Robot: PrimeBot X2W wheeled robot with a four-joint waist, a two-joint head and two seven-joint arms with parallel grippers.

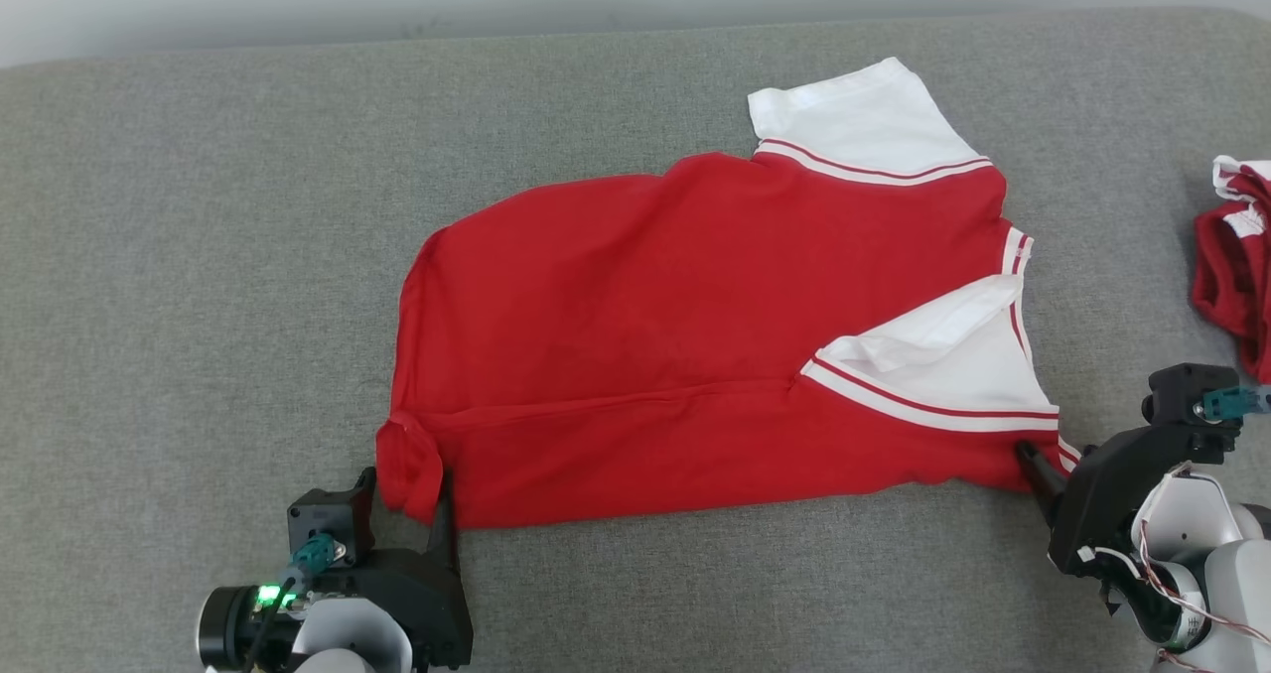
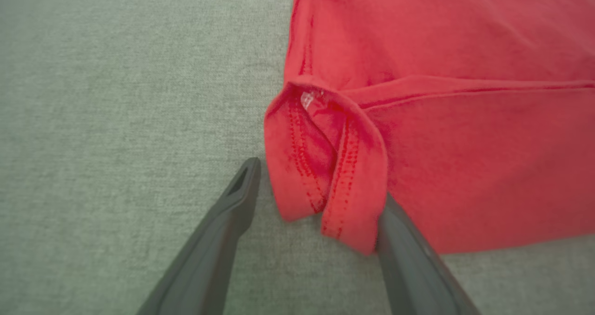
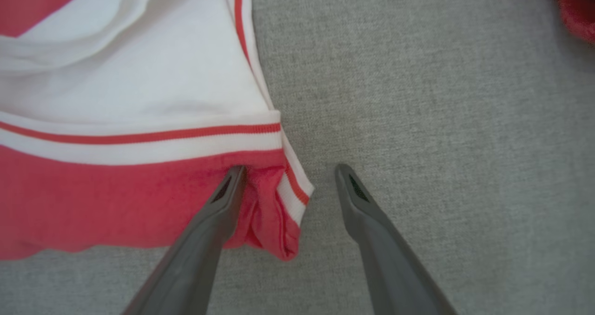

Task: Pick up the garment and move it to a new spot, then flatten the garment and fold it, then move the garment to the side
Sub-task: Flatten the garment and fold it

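Observation:
The garment (image 1: 695, 336) lies folded lengthwise on the grey surface, red with white panels and striped trim toward the right; no lettering shows. My left gripper (image 1: 405, 499) is at its near left corner. In the left wrist view that curled, stitched hem corner of the garment (image 2: 465, 143) sits between the spread fingers of the left gripper (image 2: 318, 182), which is open. My right gripper (image 1: 1043, 460) is at the near right corner. There the striped corner of the garment (image 3: 116, 96) lies between the wide-apart fingers of the right gripper (image 3: 289, 170), the left finger touching cloth.
A second crumpled red-and-white cloth (image 1: 1236, 266) lies at the right edge, close beyond my right arm, and shows in the right wrist view's top corner (image 3: 571, 8). The grey padded surface (image 1: 199, 256) stretches wide to the left and front; its far edge meets a pale wall.

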